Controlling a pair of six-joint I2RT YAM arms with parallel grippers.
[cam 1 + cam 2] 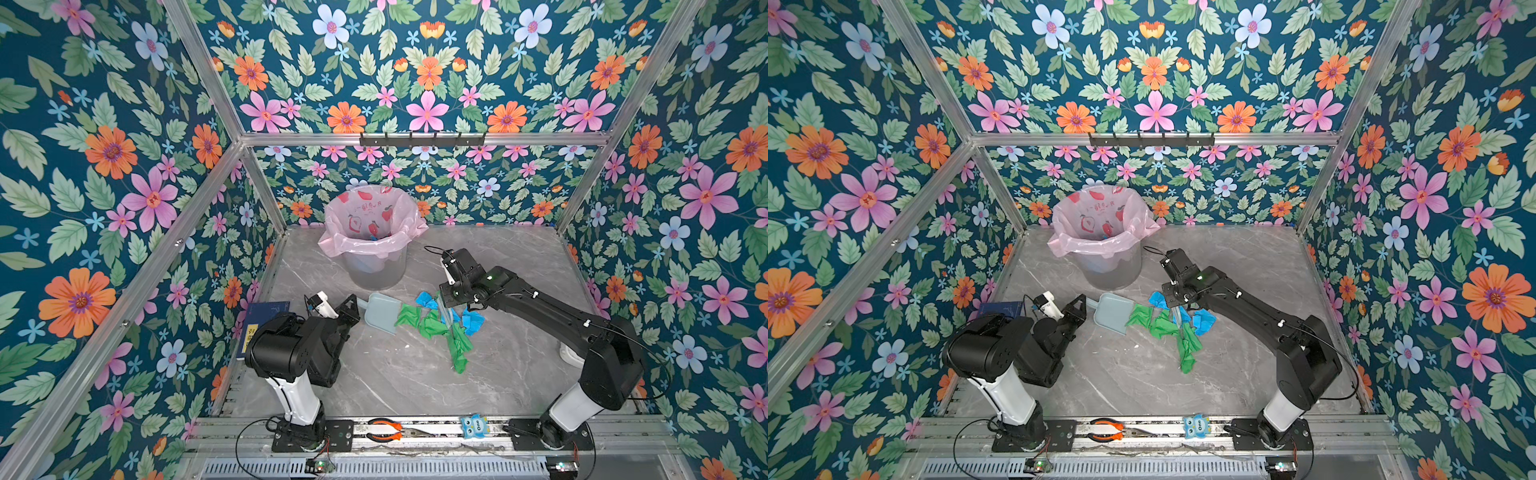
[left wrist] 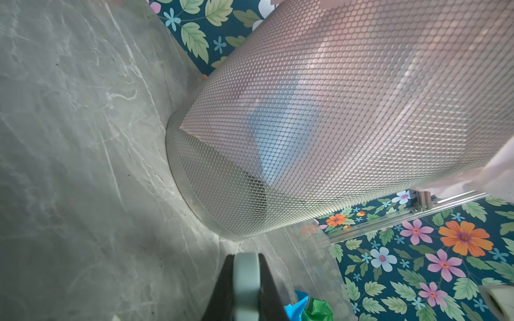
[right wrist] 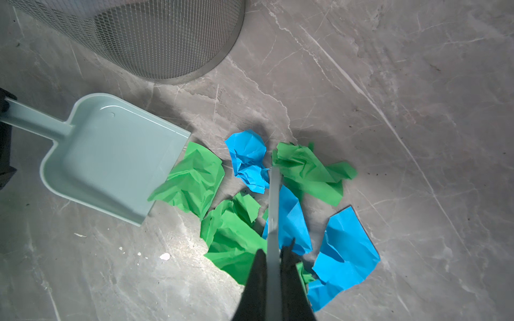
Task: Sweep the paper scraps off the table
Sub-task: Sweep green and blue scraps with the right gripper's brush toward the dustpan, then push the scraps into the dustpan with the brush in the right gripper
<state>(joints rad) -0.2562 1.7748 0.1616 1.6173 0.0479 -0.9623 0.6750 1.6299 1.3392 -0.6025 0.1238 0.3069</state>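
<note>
- The left fingers (image 2: 267,278) are clamped on the dustpan (image 3: 111,155) handle, with its lip down on the surface (image 3: 389,111) and its mouth facing the litter, likely to catch it.
- The right fingers (image 3: 260,269) pinch a thin pale sweeper blade (image 3: 274,200) amid the paper scraps (image 3: 192,180). These lie between the two sets of fingers, so a push would drive them into the pan.

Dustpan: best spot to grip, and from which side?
Grip the dustpan by its slim handle, coming from the left arm's side, away from the open lip facing the paper scraps. The pan itself is wide and shallow, on the table. The left gripper is shut on that handle.
</note>
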